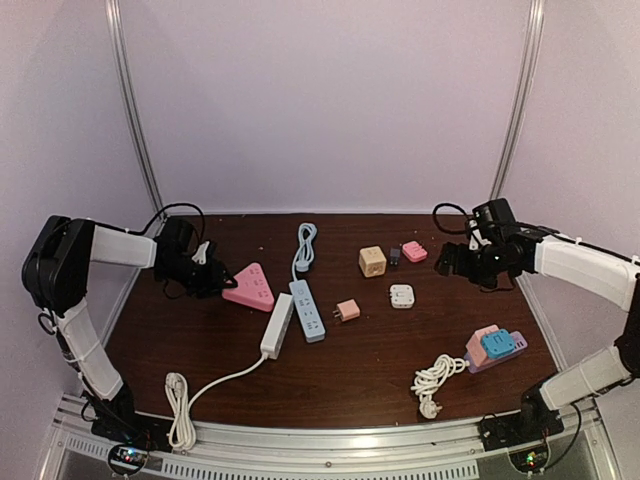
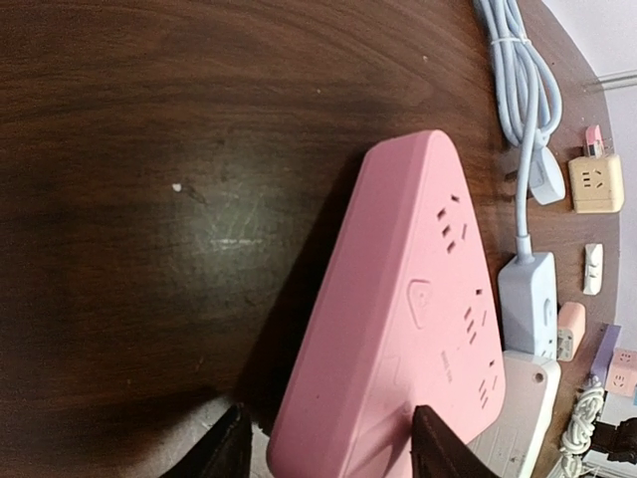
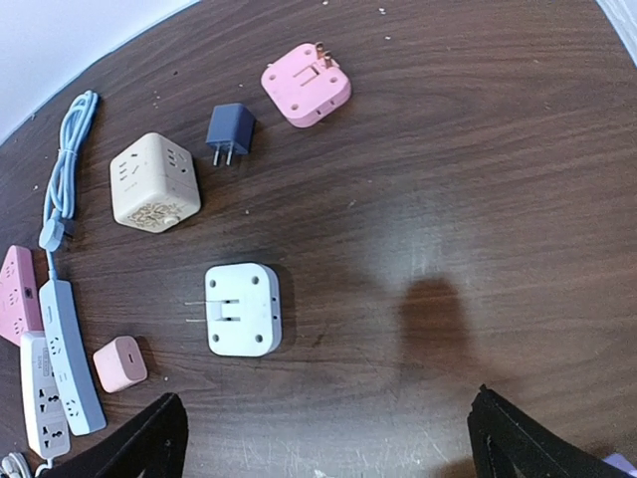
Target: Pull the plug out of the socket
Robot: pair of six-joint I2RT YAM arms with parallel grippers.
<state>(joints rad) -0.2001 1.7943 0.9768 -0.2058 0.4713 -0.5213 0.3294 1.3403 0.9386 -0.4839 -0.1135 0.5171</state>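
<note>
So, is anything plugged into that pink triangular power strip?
No, empty: the pink triangular power strip shows only bare outlet slots across its top face in the left wrist view.

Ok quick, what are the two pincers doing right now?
Left pincer: fingers on either side of the pink power strip; cannot tell if it's squeezing.
Right pincer: open, holding nothing.

White-and-black arms (image 1: 110, 245)
White shells, black joints, black cables (image 1: 168, 211); left tool (image 2: 328, 440) and right tool (image 3: 333, 443) have black fingers (image 2: 224, 448).
</note>
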